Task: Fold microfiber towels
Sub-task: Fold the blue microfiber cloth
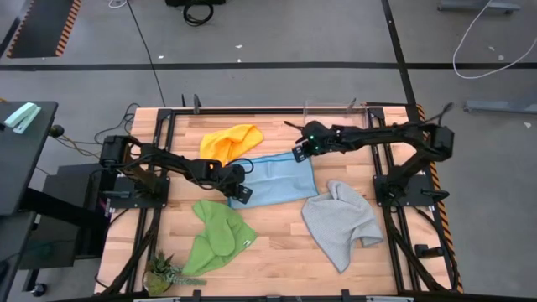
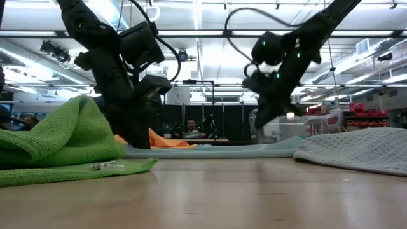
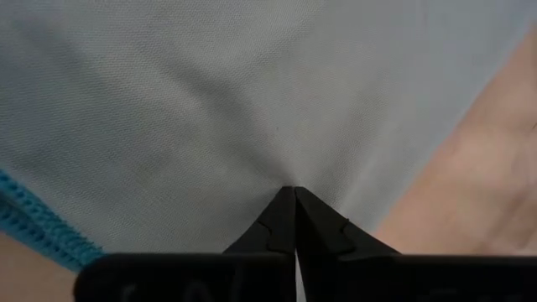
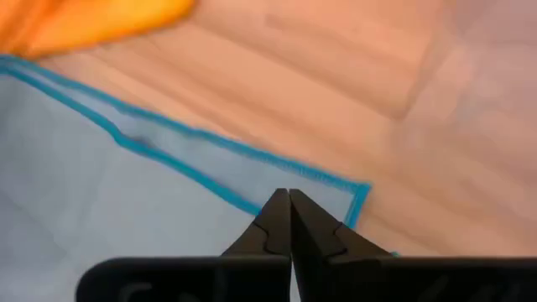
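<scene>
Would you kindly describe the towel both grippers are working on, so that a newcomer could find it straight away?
Start at the wooden table and look to its middle, between the two dark arms. There lies the light blue towel, spread flat, with the left gripper shut on its near corner and the right gripper shut above its far corner. Unlike the crumpled yellow-orange towel, green towel and grey towel around it, it lies flat and has a bright blue stitched hem.

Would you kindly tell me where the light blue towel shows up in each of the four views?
High view: light blue towel lies flat mid-table, between both arms.
Low view: thin pale strip far back on the table.
Left wrist view: fills most of the frame.
Right wrist view: hemmed corner.
Shared landmark: yellow-orange towel beside it.
</scene>
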Motion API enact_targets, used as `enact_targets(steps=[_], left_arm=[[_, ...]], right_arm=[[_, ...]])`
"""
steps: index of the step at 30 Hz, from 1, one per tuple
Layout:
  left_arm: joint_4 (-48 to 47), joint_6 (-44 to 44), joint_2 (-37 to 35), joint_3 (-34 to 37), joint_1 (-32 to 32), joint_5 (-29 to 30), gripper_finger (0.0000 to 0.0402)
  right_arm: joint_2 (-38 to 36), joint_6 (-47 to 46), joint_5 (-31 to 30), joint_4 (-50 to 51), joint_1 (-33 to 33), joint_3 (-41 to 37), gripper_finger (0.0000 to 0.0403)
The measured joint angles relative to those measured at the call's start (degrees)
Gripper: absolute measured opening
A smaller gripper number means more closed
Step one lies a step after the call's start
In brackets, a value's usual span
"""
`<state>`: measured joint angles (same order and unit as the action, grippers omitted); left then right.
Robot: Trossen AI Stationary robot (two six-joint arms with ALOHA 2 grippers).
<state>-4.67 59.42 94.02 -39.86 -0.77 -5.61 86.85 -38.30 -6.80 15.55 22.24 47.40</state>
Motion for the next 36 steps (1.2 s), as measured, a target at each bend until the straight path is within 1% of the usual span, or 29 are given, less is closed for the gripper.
enact_targets(steps=[3,6,9,15,18,20,24,28,32,36], left_arm=[[0.8,0.2,0.1,0.1,0.3,0.0,0.0009],[0.9,0.3,0.1,0.1,0.7,0.3,0.0023],[1.4,0.1,0.1,0.1,1.1,0.6,0.0029],[2.6,-0.1,-0.3,0.2,1.8,0.5,0.0018],[3.2,-0.6,-2.0,0.1,1.8,0.4,0.0012],[2.0,-1.5,-3.4,0.2,1.7,0.5,0.0011],[1.0,-2.1,-5.3,0.2,1.7,0.6,0.0014],[0.2,-2.9,-5.3,0.2,1.7,0.6,0.0027],[0.2,-3.1,-5.3,0.2,1.7,0.6,0.0035],[0.1,-3.1,-5.3,0.2,1.7,0.6,0.0034]], right_arm=[[-3.3,-0.6,-0.8,3.2,-1.4,1.5,0.0003],[-5.9,-3.8,-0.7,6.1,-4.9,1.1,0.0005],[-7.1,-8.2,-0.9,8.1,-9.1,-0.5,0.0006],[-7.3,-16.3,0.2,9.3,-19.3,-2.8,0.0006],[-7.3,-19.0,-1.3,9.1,-22.8,-3.1,0.0007],[-7.3,-21.3,-2.1,9.9,-24.5,-3.7,0.0012],[-7.3,-27.7,-3.2,10.7,-26.8,-7.8,0.0036],[-7.6,-33.1,-3.3,8.8,-27.0,-11.7,0.0071],[-8.3,-34.2,-3.5,6.1,-26.7,-12.7,0.0106],[-8.5,-34.9,-3.4,6.7,-26.5,-12.7,0.0137]])
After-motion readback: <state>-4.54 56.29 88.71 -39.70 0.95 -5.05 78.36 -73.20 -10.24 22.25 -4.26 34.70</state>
